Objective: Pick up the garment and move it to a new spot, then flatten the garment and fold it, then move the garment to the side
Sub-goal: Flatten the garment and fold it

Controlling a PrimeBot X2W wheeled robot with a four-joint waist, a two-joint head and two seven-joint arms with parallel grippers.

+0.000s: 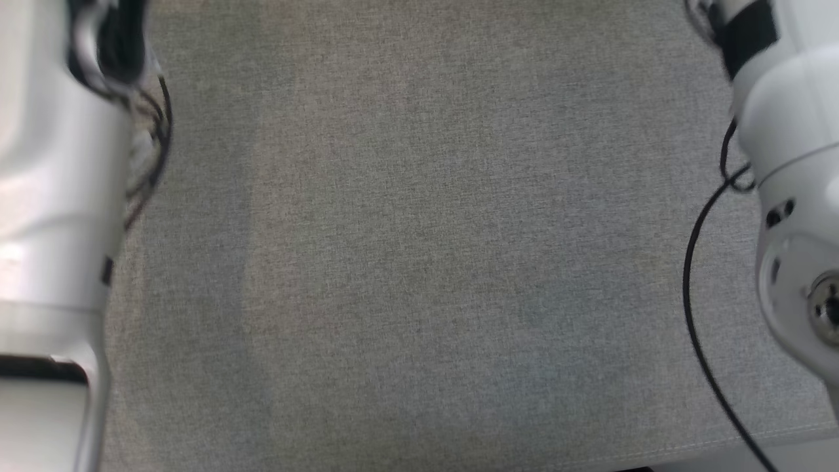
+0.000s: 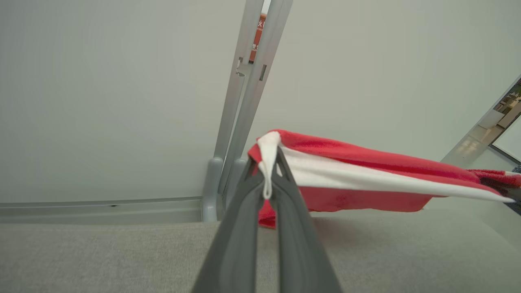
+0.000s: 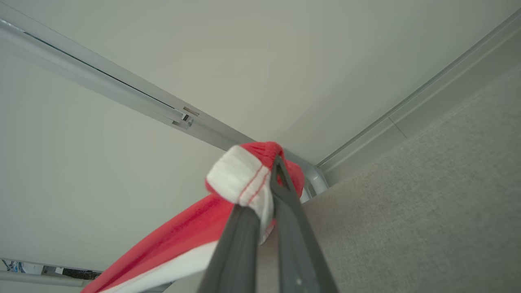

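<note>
My left claw [image 2: 268,162] and right claw [image 3: 268,179] each pinch an end of the red-and-white fabric garment [image 2: 346,171], stretched near the back edge of the grey cloth-covered counter [image 1: 419,262].

A grey cloth-covered tabletop [image 1: 419,262] meets pale wall panels [image 2: 101,101] joined by a metal post [image 2: 244,101].

We record the table cover [image 1: 419,262] as grey woven cloth, matt, with a fine grainy weave. The garment [image 2: 346,171] is soft cloth: the red part has a fuzzy nap, the white band is smoother and its hem is stitched in red thread. The left gripper [image 2: 269,171] and right gripper [image 3: 264,191] look like dark grey matt plastic or rubber. We list the forearm shells [image 1: 52,196] as glossy white plastic, the cable [image 1: 695,295] as smooth and black, the wall panels [image 2: 101,101] as pale, smooth and matt, and the post [image 2: 244,93] as satin silver metal.
</note>
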